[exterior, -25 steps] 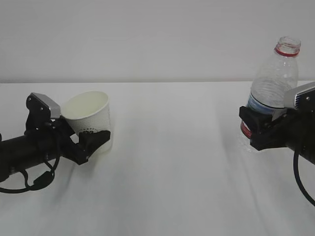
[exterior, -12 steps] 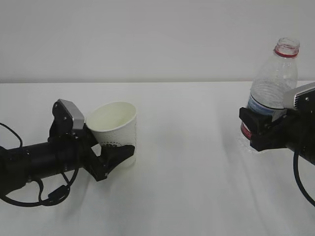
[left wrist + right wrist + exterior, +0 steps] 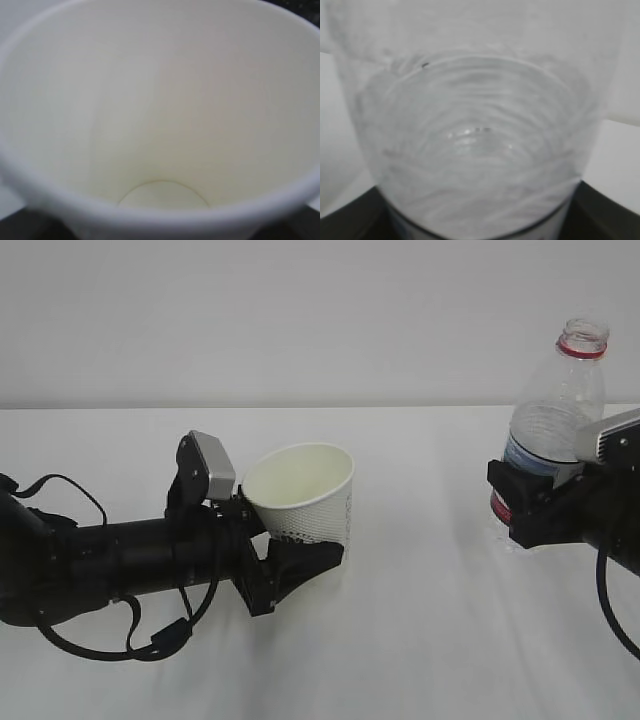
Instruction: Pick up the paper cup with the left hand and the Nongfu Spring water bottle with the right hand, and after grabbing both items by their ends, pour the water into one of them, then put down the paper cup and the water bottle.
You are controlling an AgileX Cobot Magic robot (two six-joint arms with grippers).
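The white paper cup is held by its base in my left gripper, just above the table left of the middle. It tilts a little to the left, mouth up. Its cream inside fills the left wrist view and looks dry. At the right edge, my right gripper is shut on the lower part of the Nongfu Spring water bottle. The bottle leans to the right with its red neck ring on top and no cap. Its clear ribbed wall fills the right wrist view. The water is hard to make out.
The white table stretches back to a plain pale wall. Bare table lies between cup and bottle. A black cable loops under the left arm, and another cable hangs from the right arm.
My left arm has carried the paper cup to the right, toward the middle of the table. The right gripper and the bottle have stayed where they were.
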